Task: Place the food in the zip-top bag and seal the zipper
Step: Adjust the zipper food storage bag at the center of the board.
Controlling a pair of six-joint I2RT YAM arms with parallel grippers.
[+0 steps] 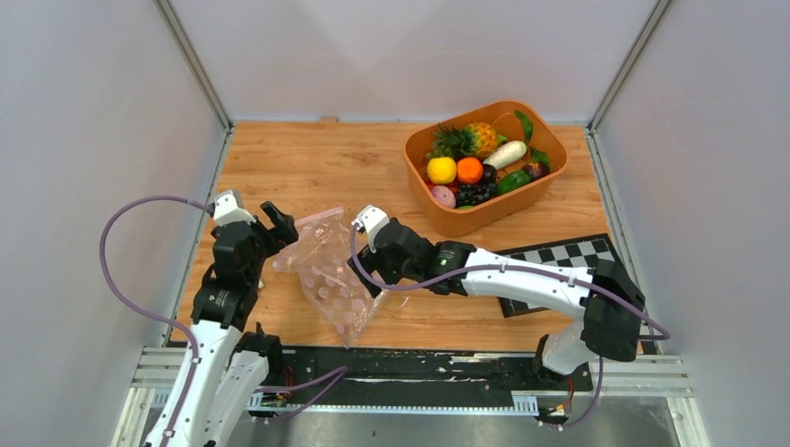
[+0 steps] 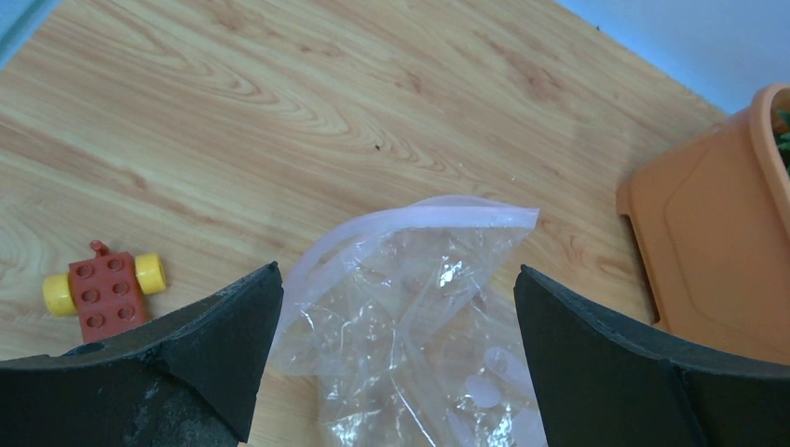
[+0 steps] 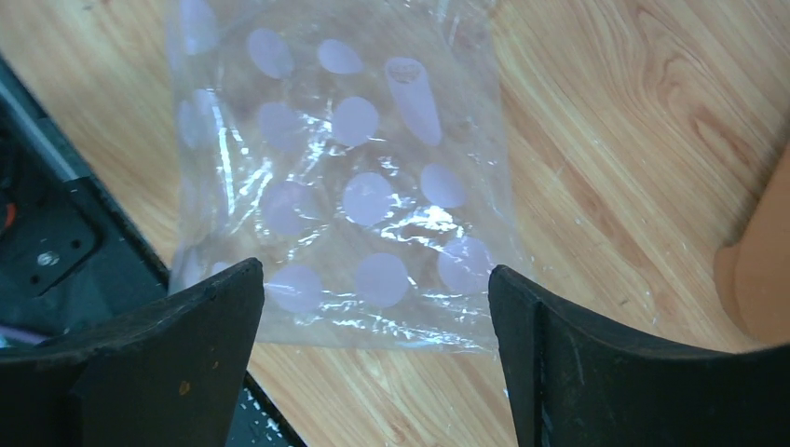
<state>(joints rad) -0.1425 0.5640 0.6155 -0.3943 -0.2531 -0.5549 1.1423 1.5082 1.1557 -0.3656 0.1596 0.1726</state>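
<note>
A pale wooden table sits between plain grey walls. The left gripper gapes wide, with the zipper of the zip-top bag just ahead between its jaws and a red-and-yellow toy block off to its left. The right gripper is also spread, over the bag's dotted far end. The food lies in the orange tub, well apart to the right gripper's right.

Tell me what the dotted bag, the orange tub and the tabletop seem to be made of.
Zip-top bag: thin clear plastic film, glossy. It crinkles and glints, and the wood shows through it.
Orange tub: apparently moulded hard plastic with a smooth satin finish, going by its uniform colour and rounded corners.
Tabletop: wood or wood-look laminate, matte. The grain is visible, but real or printed cannot be told.
</note>
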